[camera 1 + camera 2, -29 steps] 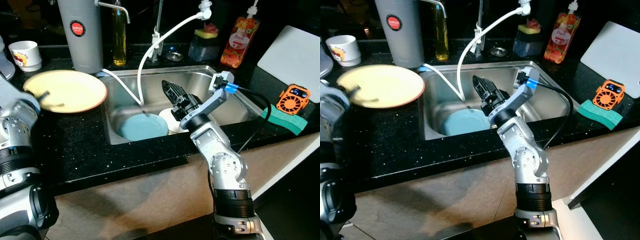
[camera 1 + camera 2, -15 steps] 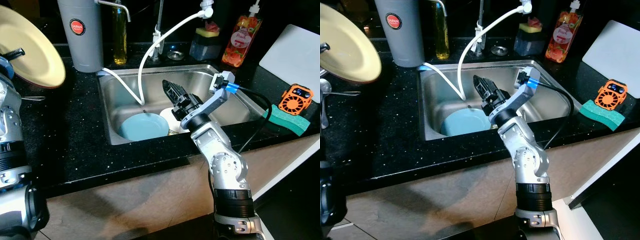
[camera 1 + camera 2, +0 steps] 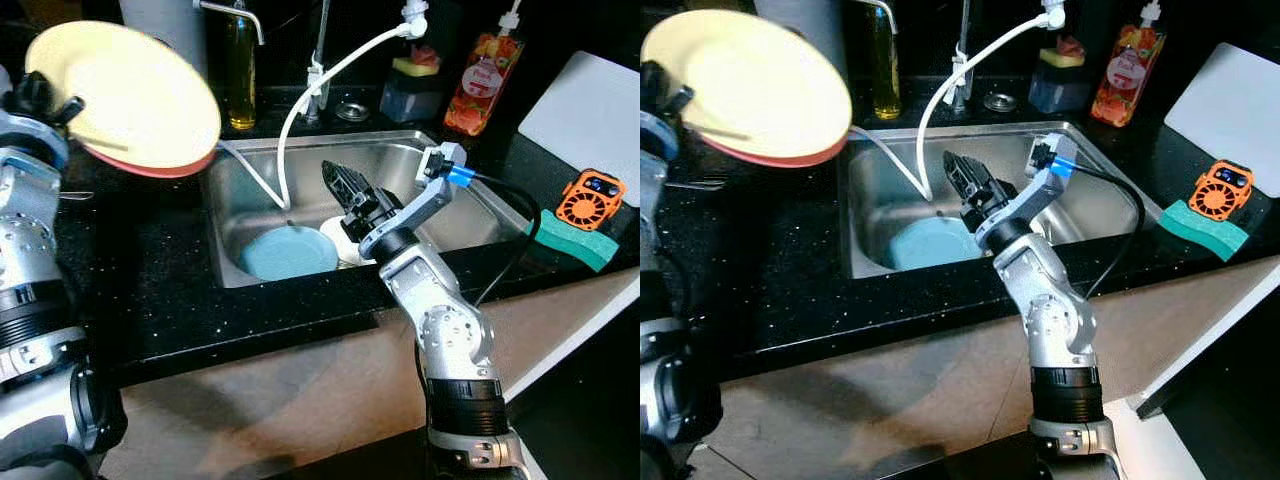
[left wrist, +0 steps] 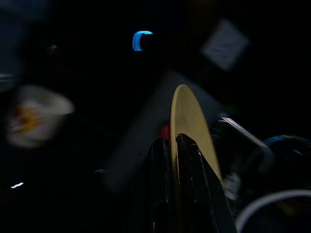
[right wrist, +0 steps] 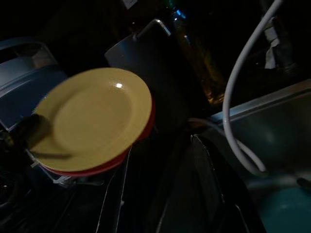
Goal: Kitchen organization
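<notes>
The left gripper (image 4: 171, 145), fingers closed on only the rim of the yellow plate (image 3: 125, 95) at 10 o'clock, may let it slip, while the right gripper (image 3: 345, 188) hangs open and empty over the sink (image 3: 470, 215).

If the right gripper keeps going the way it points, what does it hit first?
Likely the white hose over the sink, judging by the right wrist view. The right gripper aims up and left, and the yellow plate lies beyond; depth is unclear.

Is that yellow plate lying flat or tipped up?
Tipped. The yellow plate hangs above the counter, pinched at its rim by the left tool.
</notes>
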Available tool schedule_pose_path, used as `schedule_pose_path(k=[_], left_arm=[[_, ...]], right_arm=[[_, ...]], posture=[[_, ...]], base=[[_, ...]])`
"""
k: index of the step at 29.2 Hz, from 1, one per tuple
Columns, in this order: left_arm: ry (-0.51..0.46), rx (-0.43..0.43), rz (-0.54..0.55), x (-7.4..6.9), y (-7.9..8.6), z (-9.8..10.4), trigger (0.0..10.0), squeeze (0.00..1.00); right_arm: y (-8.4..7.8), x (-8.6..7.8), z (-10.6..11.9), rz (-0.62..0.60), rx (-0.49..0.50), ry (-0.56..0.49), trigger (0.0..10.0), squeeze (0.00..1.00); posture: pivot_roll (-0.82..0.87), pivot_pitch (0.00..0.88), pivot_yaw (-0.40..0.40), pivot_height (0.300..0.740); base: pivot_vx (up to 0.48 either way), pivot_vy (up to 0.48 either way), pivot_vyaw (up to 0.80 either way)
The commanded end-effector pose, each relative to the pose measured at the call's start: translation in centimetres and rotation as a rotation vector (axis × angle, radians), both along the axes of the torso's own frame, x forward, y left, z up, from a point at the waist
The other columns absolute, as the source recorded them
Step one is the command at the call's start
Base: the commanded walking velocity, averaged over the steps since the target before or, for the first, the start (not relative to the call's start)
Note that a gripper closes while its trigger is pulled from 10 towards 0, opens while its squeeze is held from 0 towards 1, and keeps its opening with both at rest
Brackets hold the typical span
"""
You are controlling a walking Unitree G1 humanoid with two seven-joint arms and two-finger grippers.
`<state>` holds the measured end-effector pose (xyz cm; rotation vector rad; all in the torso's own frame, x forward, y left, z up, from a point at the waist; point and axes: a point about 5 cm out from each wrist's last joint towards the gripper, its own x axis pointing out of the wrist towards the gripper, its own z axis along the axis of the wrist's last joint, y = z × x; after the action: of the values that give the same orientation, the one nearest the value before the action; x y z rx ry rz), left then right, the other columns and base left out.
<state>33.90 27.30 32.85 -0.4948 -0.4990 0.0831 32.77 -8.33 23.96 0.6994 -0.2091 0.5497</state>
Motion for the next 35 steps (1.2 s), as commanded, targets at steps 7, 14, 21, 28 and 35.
schedule_pose_path(k=[7, 14, 21, 28, 35], left_arm=[[0.124, 0.215, -0.118, 1.2, -5.3, -2.8, 10.0, 0.0], [0.121, 0.022, -0.238, 1.7, -7.2, -3.5, 10.0, 0.0], [-0.002, 0.0, -0.33, 0.7, -7.2, -1.8, 10.0, 0.0], [-0.152, -0.012, -0.411, -0.8, -6.7, 0.2, 10.0, 0.0], [-0.227, -0.077, -0.46, -1.4, -6.5, 1.2, 10.0, 0.0]], right_arm=[[-0.2, -0.1, 0.0, -0.016, 0.016, 0.0, 10.0, 0.0], [-1.1, -0.4, 1.2, -0.044, 0.092, -0.061, 10.0, 0.0], [-1.7, -0.4, 1.2, -0.046, 0.167, -0.041, 10.0, 0.0], [-2.5, -0.2, 1.7, -0.009, 0.305, -0.026, 10.0, 0.0], [-2.4, 0.1, 0.8, 0.032, 0.322, 0.005, 10.0, 0.0]], posture=[[0.08, 0.01, -0.059, 0.74], [0.06, 0.011, -0.051, 0.74], [0.06, 0.011, -0.051, 0.74], [0.07, 0.006, -0.052, 0.74], [0.07, 0.003, -0.061, 0.74]], base=[[0.0, 0.0, 0.0], [0.0, 0.0, 0.0], [0.0, 0.0, 0.0], [0.0, 0.0, 0.0], [0.0, 0.0, 0.0]])
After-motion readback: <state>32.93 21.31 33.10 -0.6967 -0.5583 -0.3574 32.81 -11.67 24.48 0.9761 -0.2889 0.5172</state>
